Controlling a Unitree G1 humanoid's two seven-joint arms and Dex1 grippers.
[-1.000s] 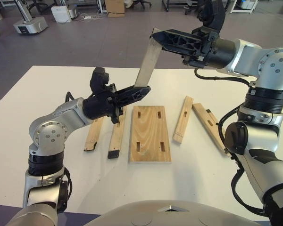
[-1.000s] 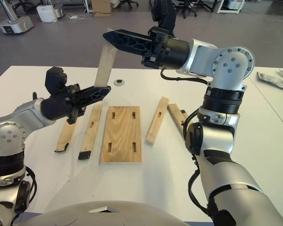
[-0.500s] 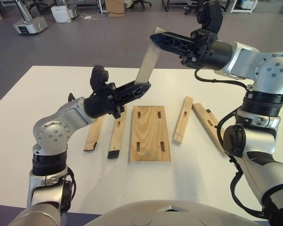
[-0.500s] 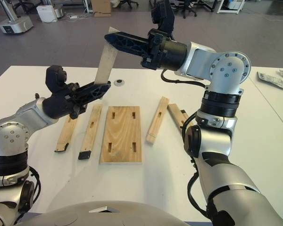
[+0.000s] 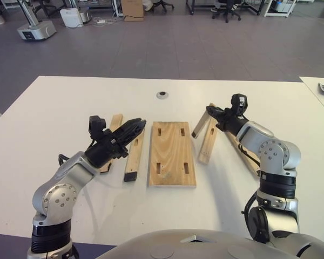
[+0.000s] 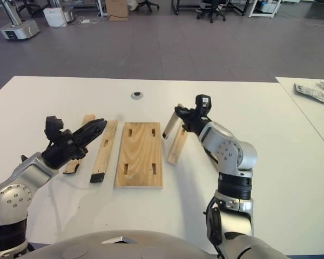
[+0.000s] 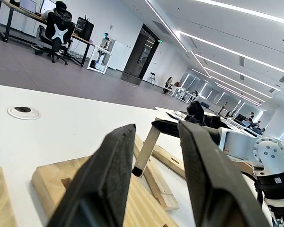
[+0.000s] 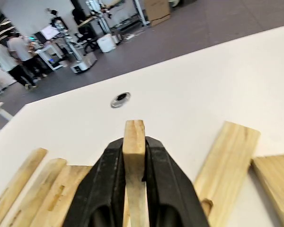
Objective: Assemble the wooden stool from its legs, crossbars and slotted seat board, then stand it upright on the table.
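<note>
**Right pincer held a crossbar low beside the seat board; left pincer hung spread and empty**

We saw the slotted seat board (image 5: 171,154) lying flat in the middle of the white table (image 5: 54,108), its four slots facing up. To its left lay two wooden legs side by side. The nearer one (image 5: 133,156) was just beside the board and had a dark tip at its near end. The outer one (image 5: 116,120) was partly hidden under the left arm. To the right of the board lay another leg (image 5: 208,143), and beyond it a further piece (image 5: 251,163) showed partly beneath the right forearm.

The right gripper (image 5: 212,111) sat low over the far right part of the table. Its fingers (image 8: 109,175) were pressed against both sides of a crossbar (image 5: 200,124), pinching it at its upper end. The crossbar hung tilted, with its lower end pointing down toward the board's far right corner and just beside the far end of the right-hand leg. We could not tell whether that end touched anything.

The left gripper (image 5: 140,126) hovered well above the two left legs. Its fingers (image 7: 109,175) were spread apart with nothing between them.

A round cable grommet (image 5: 162,95) sat in the tabletop beyond the board.
</note>
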